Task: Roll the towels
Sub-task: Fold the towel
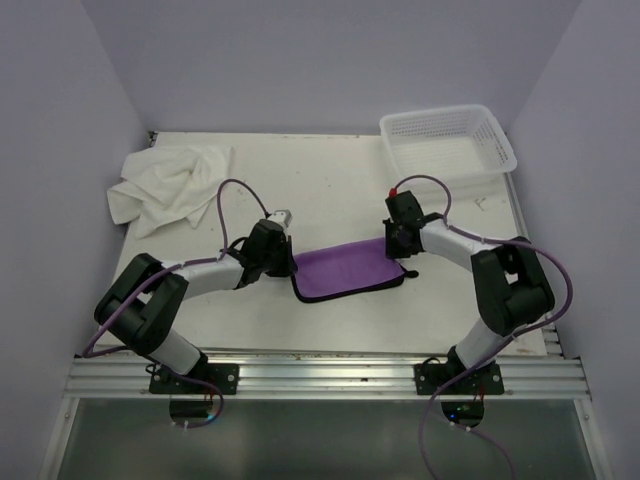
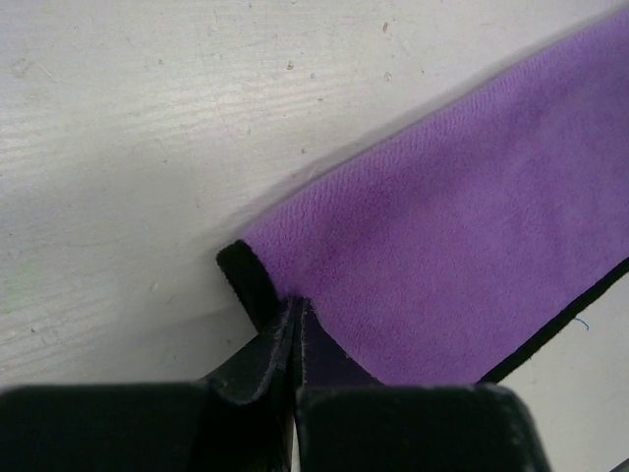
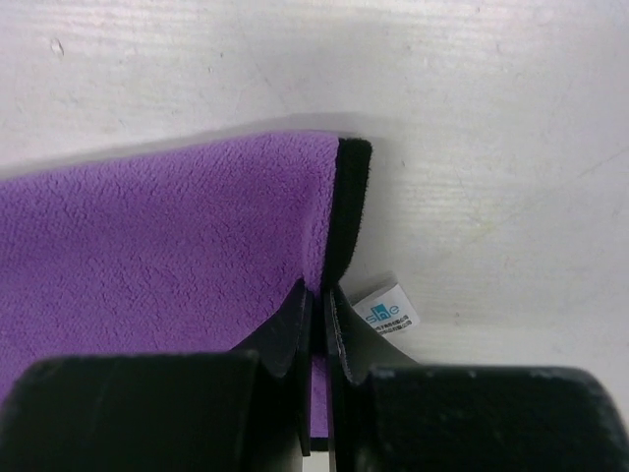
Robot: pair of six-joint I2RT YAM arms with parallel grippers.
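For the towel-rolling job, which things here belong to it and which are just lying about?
Belongs to the job:
- purple towel, one end pinched by the left gripper, the other by the right gripper

Just lying about:
- white towel, crumpled at the far left
- basket, at the far right corner

table (image 1: 330,190): white painted top, scuffed and speckled, in front of me. three items on it.
purple towel (image 1: 345,268): dark edging, flat, near the middle, toward my side; its small white label (image 3: 385,311) lies on the bare surface at my right end.
white towel (image 1: 165,185): crumpled, far corner on my left.
white perforated basket (image 1: 495,140): upright, far corner on my right.
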